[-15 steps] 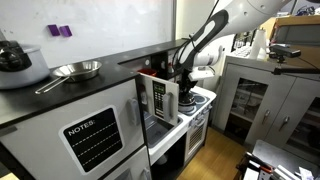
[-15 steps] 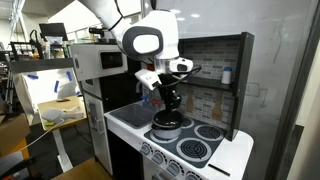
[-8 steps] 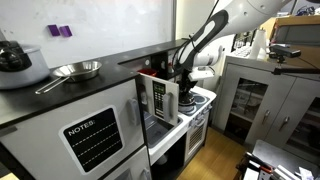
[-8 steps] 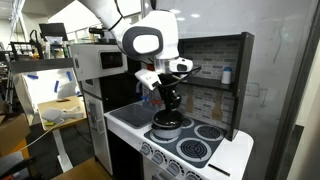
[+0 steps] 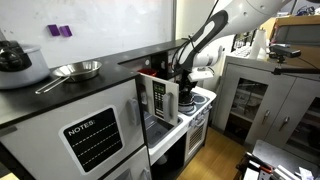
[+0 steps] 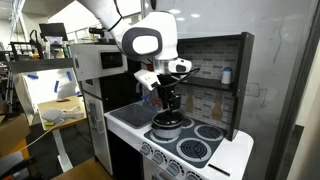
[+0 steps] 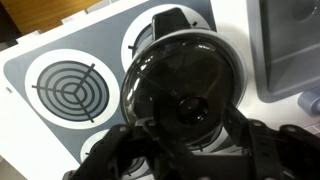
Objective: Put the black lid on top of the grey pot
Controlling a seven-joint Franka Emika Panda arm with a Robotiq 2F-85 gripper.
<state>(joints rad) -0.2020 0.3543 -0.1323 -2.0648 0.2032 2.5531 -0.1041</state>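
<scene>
The gripper's jaws have opened wider since the earlier frames; the black lid [image 7: 180,80] is seated on the grey pot [image 6: 167,128], directly beneath the gripper [image 7: 190,138]; its jaws are spread either side of the lid's knob, grasping nothing; a stove burner [image 7: 70,88] lies beside the pot.

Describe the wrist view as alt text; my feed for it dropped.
A round black lid with a centre knob fills the middle, seen from above, over a stovetop. A ringed burner lies left, a grey sink right; the gripper is a dark blur along the bottom.
</scene>
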